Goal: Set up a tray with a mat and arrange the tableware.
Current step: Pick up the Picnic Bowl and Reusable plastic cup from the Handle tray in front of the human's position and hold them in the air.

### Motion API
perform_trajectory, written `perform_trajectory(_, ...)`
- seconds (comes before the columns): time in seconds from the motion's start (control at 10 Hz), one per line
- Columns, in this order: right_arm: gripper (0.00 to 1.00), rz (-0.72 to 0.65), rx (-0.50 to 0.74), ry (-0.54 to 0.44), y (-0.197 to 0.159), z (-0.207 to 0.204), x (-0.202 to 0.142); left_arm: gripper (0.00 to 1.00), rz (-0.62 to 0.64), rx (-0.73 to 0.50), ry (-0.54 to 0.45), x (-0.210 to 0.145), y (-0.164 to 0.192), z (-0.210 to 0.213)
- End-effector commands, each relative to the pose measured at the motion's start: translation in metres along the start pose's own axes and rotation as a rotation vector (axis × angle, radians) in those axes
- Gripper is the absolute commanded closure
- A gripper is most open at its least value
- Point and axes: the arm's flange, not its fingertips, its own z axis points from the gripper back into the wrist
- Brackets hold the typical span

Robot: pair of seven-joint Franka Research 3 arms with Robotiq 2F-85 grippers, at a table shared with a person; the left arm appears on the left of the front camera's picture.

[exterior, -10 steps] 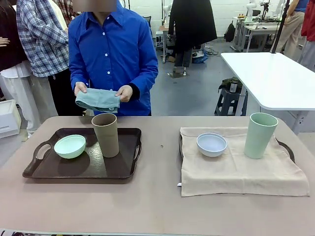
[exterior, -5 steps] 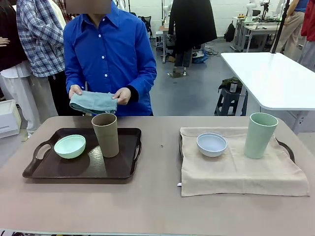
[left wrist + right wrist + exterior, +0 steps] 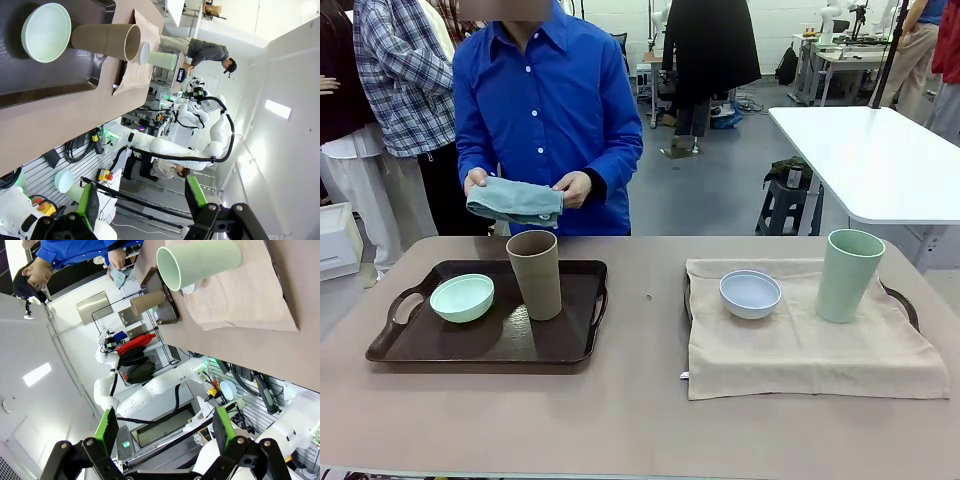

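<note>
A dark brown tray [image 3: 485, 345] at the left holds a mint green bowl [image 3: 462, 297] and a tan-brown cup [image 3: 535, 273], both upright. On the right, a beige mat [image 3: 810, 355] covers a second tray [image 3: 906, 301] and carries a pale blue-white bowl [image 3: 750, 293] and a pale green cup [image 3: 849, 275]. My left gripper [image 3: 142, 200] is open and empty, far from the mint bowl [image 3: 46, 32] and tan cup [image 3: 105, 41]. The right gripper [image 3: 165, 432] is also open and empty, well back from the green cup [image 3: 200, 262] on the mat [image 3: 240, 305].
A person in a blue shirt stands at the table's far edge, holding a folded teal cloth [image 3: 515, 202] in both hands above the left tray. Bare tabletop [image 3: 645, 300] lies between the two trays and along the near edge.
The person's hands have shifted the teal cloth slightly left and back again. The tableware and trays have not moved.
</note>
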Motion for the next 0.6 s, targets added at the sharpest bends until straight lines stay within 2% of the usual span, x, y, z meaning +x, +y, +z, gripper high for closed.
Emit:
perform_trajectory(0.0,0.0,-0.018,0.011,-0.003,0.0,-0.001,-0.001,0.08,0.008,-0.002,0.011,-0.001,-0.002,0.003)
perform_trajectory(0.2,0.0,0.0,0.0,0.0,0.0,0.0,0.0,0.08,0.0,0.0,0.0,0.0,0.0,0.0)
perform_trajectory(0.3,0.0,0.098,-0.035,0.027,0.009,-0.004,0.002,0.08,0.013,0.059,-0.018,0.007,0.002,0.005)
perform_trajectory(0.5,0.0,0.219,-0.093,0.022,0.033,-0.017,0.013,0.08,-0.036,0.164,-0.056,0.008,-0.017,0.011)
